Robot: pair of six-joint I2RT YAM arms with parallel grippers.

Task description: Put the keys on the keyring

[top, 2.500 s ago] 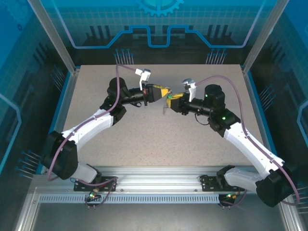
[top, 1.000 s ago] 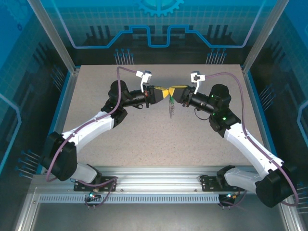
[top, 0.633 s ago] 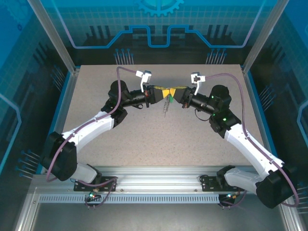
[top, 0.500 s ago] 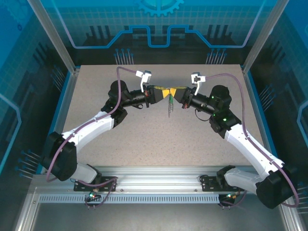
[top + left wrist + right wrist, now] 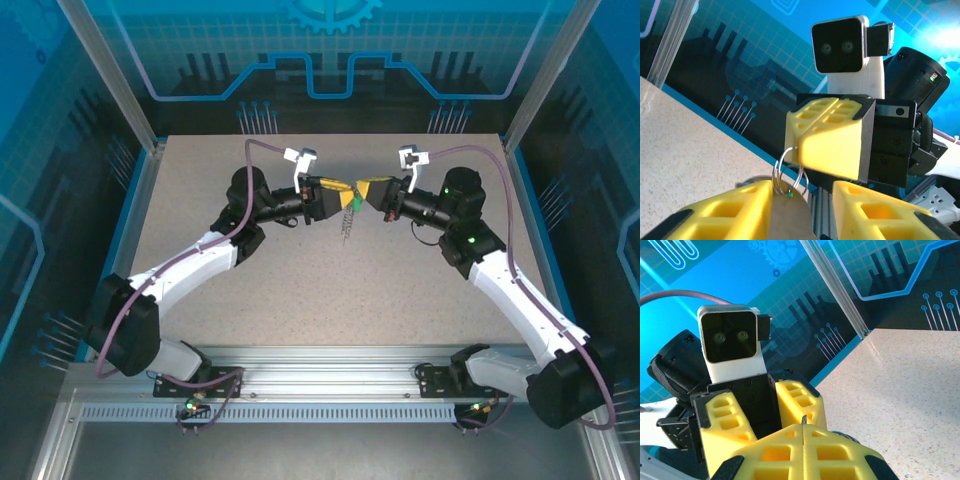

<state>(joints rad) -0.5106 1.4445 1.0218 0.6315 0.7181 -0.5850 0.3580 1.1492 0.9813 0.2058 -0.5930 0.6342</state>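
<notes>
Two robot arms are meeting nose to nose above the upper middle of the tabletop (image 5: 300, 290), working to put a key on a keyring. The left gripper (image 5: 341, 193) and the right gripper (image 5: 365, 190) are pointing at each other, tips nearly touching.

The one key (image 5: 355, 201), a speck of green in the overhead view, is sitting in the gap between the tips, just beside the right gripper's. The keyring (image 5: 347, 220) is showing there as two silvery strands side by side. Its long axis is running from that gap toward the lower edge of the frame.

In the right wrist view the right gripper is pressing fully shut, with one metal sliver (image 5: 804, 419) poking up from the seam. Whether that is the key's blade or a ring seen edge-on cannot be told.

In the left wrist view the left gripper's fingers (image 5: 725, 212) are standing apart. A flat dull piece (image 5: 790, 217), probably a key's metal head, is lying against the finger at lower left of the frame, and whether it is pinched cannot be told. One double-coiled wire ring (image 5: 788, 172) is reaching from that piece up to the right gripper's yellow finger.

The coming move appears to turn on the short gap between the tips. Both arms are about equally near, and the right one looks placed to feed its piece leftward in the overhead frame.
</notes>
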